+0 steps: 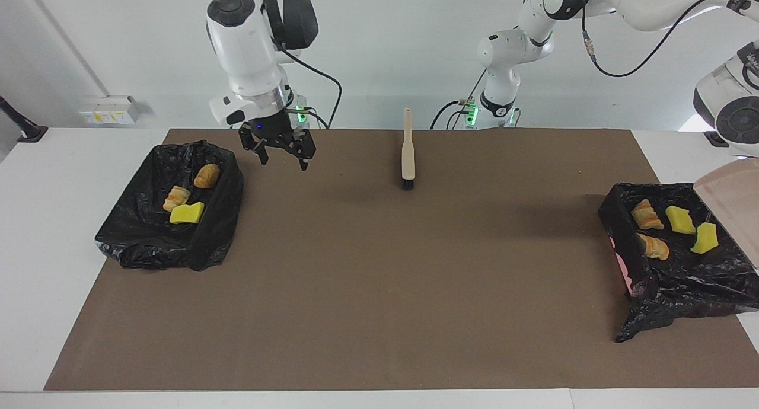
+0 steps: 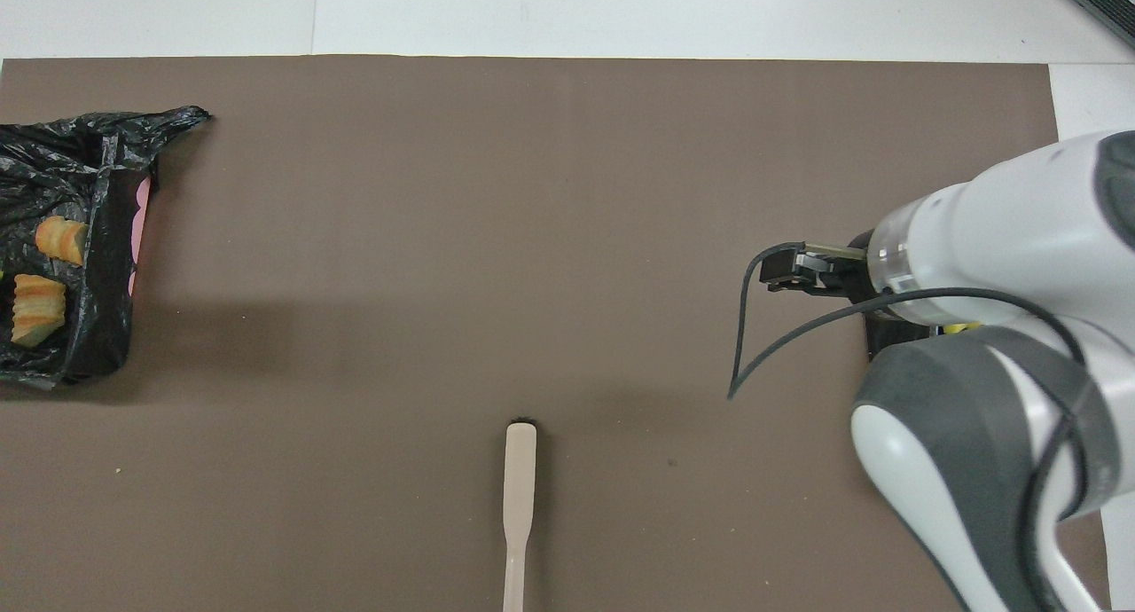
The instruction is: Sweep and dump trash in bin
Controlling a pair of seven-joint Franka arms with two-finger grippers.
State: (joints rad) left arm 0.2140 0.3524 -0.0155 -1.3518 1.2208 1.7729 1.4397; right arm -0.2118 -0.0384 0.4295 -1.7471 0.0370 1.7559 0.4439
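The trash lies in two black-bag-lined bins. The bin (image 1: 148, 243) at the right arm's end holds a brown bread lump (image 1: 207, 176), an orange bread lump (image 1: 176, 197) and a yellow sponge chunk (image 1: 187, 213). The bin (image 1: 682, 284) at the left arm's end holds two bread lumps (image 1: 646, 214) and two yellow sponge chunks (image 1: 680, 219); it also shows in the overhead view (image 2: 97, 266) with bread lumps (image 2: 60, 238). My right gripper (image 1: 282, 153) hangs open and empty over the mat beside its bin. My left gripper is out of view.
A wooden brush (image 1: 408, 154) lies on the brown mat (image 1: 379, 290) near the robots' edge, also in the overhead view (image 2: 519, 497). A beige dustpan (image 1: 734, 195) shows at the frame edge by the left arm's bin. The right arm's body covers its bin from above.
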